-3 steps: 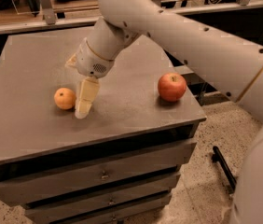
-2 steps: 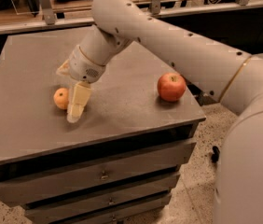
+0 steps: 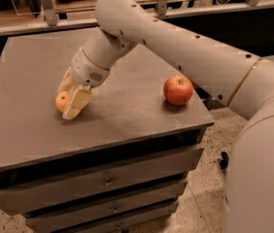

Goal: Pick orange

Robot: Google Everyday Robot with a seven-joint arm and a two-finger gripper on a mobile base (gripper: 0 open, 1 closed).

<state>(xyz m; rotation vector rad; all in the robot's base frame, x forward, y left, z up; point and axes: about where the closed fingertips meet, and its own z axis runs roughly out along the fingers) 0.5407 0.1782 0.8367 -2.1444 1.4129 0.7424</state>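
Note:
The orange (image 3: 60,101) is a small round yellow-orange fruit on the left part of the grey cabinet top (image 3: 127,96). My gripper (image 3: 66,104) has come down over it and is open. One cream finger (image 3: 77,104) stands at the orange's right side and hides part of it. The other finger (image 3: 64,84) is behind the orange on its far left. The orange rests on the top surface. The arm reaches in from the upper right.
A larger red apple (image 3: 178,90) sits near the right edge of the cabinet top. The cabinet has drawers (image 3: 103,182) at its front. A rail and shelf (image 3: 20,25) run along the back. Speckled floor (image 3: 205,178) lies to the right.
The gripper has moved left and down from beside the orange to over it. The orange and the apple have stayed in place.

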